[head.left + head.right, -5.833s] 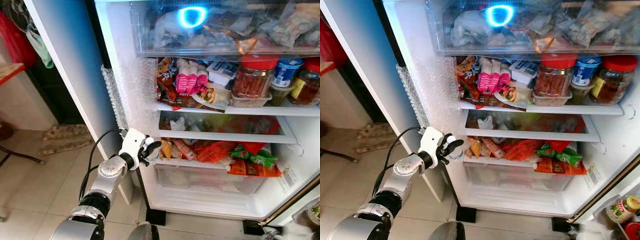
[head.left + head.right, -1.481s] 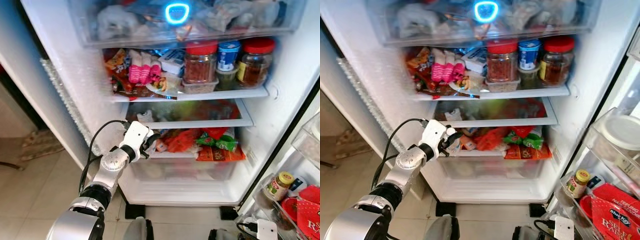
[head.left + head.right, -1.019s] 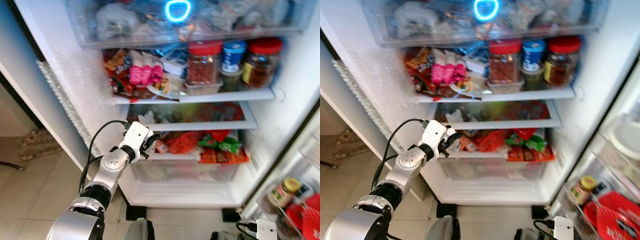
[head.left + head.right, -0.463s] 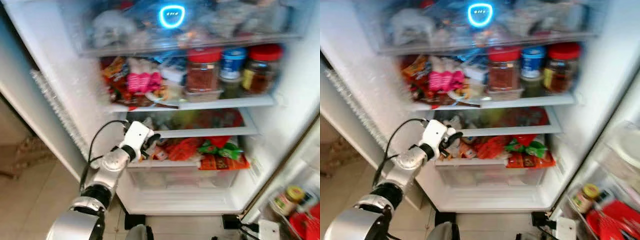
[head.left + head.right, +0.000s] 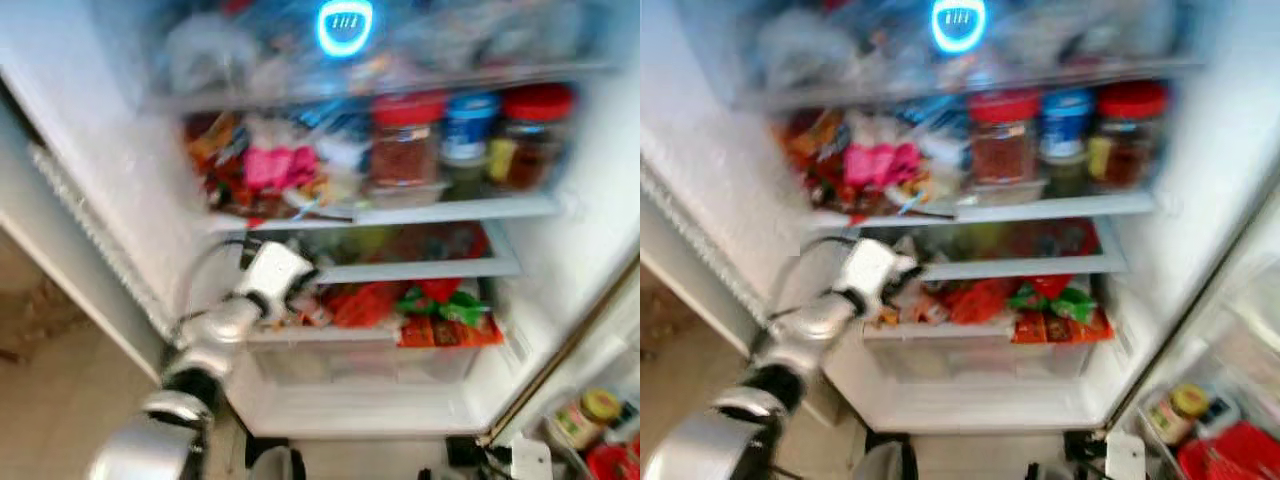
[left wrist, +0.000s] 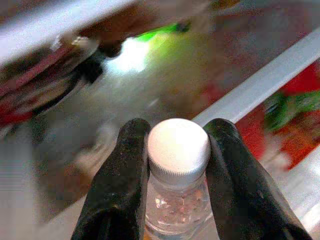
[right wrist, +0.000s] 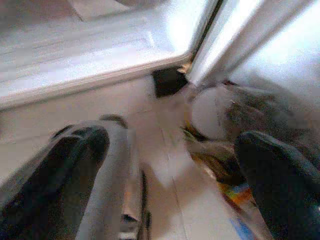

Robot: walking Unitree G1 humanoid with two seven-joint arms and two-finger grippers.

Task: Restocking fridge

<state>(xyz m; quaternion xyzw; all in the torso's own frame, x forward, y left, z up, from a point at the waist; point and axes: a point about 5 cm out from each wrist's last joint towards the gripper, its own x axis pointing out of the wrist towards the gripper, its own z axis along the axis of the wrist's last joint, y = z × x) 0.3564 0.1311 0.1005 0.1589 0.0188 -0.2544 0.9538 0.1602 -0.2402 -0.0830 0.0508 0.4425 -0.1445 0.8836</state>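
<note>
At the left centre of the blurred left eye view, the left gripper (image 6: 175, 165) clamps a small clear bottle (image 6: 178, 200) by its white cap (image 6: 178, 145), held at the open fridge's (image 5: 130, 200) lower shelf (image 5: 420, 268). The right gripper (image 7: 170, 170) hangs spread open above the floor (image 7: 160, 135).

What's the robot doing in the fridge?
It is putting things away in the open fridge. Its left gripper is shut on a small clear bottle with a white cap, held up by the left end of the middle shelves, near the red and green snack packets. The shelf above holds red-lidded jars. The right gripper hangs open down near the floor. The picture is blurry.
</note>
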